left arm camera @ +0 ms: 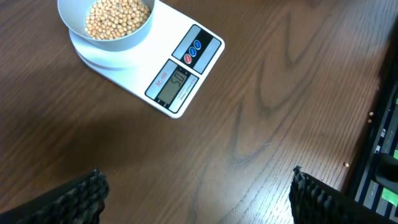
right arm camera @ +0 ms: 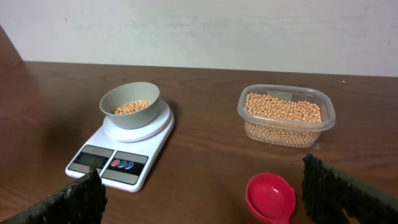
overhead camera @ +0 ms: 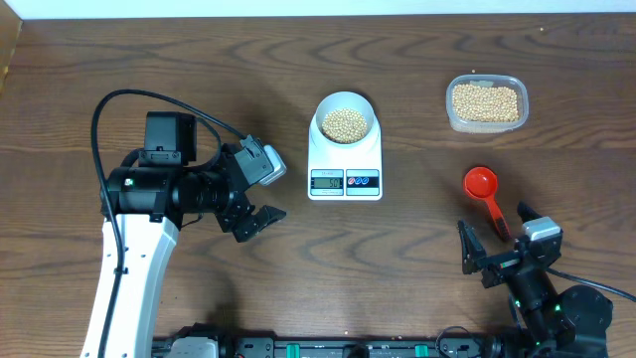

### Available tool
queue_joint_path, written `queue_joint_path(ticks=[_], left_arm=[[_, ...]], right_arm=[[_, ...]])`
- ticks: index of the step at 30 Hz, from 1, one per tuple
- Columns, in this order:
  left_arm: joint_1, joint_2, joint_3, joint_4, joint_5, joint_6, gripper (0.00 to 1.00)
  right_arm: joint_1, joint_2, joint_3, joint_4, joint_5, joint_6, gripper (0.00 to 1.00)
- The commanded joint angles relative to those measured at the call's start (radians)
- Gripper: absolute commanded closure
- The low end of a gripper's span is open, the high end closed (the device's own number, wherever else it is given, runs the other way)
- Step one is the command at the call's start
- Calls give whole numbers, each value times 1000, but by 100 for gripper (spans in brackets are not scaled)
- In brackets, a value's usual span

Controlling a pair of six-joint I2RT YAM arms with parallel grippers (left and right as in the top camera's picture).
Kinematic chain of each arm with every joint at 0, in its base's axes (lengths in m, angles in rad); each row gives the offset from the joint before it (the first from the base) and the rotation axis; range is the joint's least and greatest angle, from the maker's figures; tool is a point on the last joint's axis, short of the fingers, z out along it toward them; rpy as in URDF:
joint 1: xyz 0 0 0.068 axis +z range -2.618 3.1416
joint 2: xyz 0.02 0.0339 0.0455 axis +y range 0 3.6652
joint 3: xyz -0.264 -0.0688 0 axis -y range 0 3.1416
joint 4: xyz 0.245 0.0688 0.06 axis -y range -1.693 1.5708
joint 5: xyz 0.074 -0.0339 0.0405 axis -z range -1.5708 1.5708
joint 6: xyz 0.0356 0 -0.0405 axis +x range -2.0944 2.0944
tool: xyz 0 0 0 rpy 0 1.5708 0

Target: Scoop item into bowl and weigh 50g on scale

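A dark wood tabletop (overhead camera: 397,268) runs back to a pale wall. The white kitchen scale (overhead camera: 345,164) sits near its middle, and the pale bowl (overhead camera: 345,99) stands on the scale's round platform, behind the display. A layer of tan soybeans (overhead camera: 345,123) lies in the bowl. The display's digits seem to start with 50; the rest is too small to read.

The left claw (overhead camera: 255,223) hangs left of the scale and nearer the front edge, well apart from it. Its fingers are spread wide with nothing between them. The right claw (right arm camera: 200,177) is right of the scale, close to the front edge, also spread wide and empty.

A clear plastic tub (overhead camera: 486,102), right of the scale and farther back, holds many more soybeans. A red measuring scoop (overhead camera: 481,182) lies empty on the tabletop, right of the scale. Its handle points toward the right claw and lies below the gap between the spread fingers.
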Motion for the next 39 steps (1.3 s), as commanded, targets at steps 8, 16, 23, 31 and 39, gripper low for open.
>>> queue_joint_path(ticks=[8, 16, 23, 31, 39], left_arm=[[3, 3, 16, -3, 3, 14, 4], [3, 3, 16, -3, 3, 14, 5], [3, 3, 16, -3, 3, 14, 5], [3, 3, 16, -3, 3, 14, 5], [3, 3, 16, -3, 3, 14, 5]], right_arm=[[6, -11, -6, -2, 28, -11, 1], [10, -11, -21, 53, 39, -11, 1], [69, -11, -111, 212, 108, -11, 1], [90, -11, -182, 286, 136, -11, 1], [90, -11, -182, 285, 136, -11, 1]])
